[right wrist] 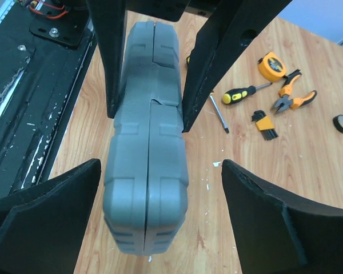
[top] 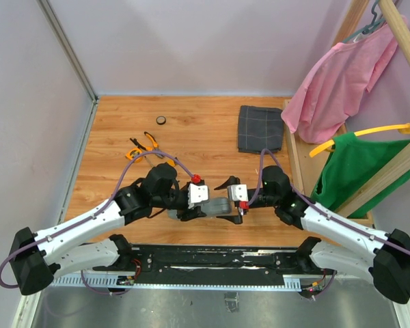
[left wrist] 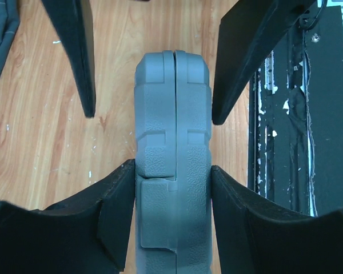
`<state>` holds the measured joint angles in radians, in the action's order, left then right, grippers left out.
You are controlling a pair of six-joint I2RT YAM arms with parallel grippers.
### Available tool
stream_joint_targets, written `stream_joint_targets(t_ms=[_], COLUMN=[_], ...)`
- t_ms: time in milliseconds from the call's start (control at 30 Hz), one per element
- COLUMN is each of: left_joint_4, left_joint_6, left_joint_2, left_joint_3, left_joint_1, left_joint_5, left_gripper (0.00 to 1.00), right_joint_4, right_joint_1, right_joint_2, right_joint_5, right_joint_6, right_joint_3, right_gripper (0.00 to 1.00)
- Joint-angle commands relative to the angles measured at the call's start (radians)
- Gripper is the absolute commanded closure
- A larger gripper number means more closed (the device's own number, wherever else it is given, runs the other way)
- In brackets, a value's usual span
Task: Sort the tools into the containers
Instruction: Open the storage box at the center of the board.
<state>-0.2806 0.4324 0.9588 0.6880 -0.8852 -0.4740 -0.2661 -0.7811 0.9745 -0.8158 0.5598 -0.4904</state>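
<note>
Our left end effector [left wrist: 172,168] pinches the shut grey case [left wrist: 171,85] across both shells, in the air near the 6 o'clock rim of the desk [top: 205,130]; our right end effector [right wrist: 160,165] hangs spread wide around its other end, not touching. The tools [top: 147,143] — pliers [right wrist: 291,100], tape measure [right wrist: 271,64], screwdriver [right wrist: 243,94] — lie loose at 10 o'clock. We judge the risk: squeezing the halves blocks opening, and a lopsided tug could tilt it.

The case [right wrist: 146,171] is held above the table [top: 205,126], tools [top: 142,147] behind-left.
</note>
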Motion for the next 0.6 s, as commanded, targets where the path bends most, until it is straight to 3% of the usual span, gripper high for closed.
stream_joint_targets(t_ms=[0,233,433,567], left_joint_4=[0.043,0.082,0.087,0.109], left_joint_6=[0.028,0.019,0.01,-0.008], left_joint_2=[-0.002,-0.035,-0.047,-0.058], left_joint_3=[-0.003,-0.027,-0.036,-0.046], left_joint_1=[-0.015,-0.017,-0.017,-0.016], left_joint_5=[-0.041,-0.025,-0.002,0.008], left_gripper=[1.0,0.96,0.91,0.79], right_joint_4=[0.048,0.138,0.151,0.176], right_joint_1=[-0.027,-0.052,-0.056,-0.055], right_joint_2=[0.065,0.133,0.139,0.134], right_joint_5=[-0.038,-0.037,-0.016,-0.011], right_joint_6=[0.042,0.074,0.058,0.053], right_joint_3=[-0.063,-0.102,-0.103,-0.108], right_gripper=[0.14,0.25,0.5,0.68])
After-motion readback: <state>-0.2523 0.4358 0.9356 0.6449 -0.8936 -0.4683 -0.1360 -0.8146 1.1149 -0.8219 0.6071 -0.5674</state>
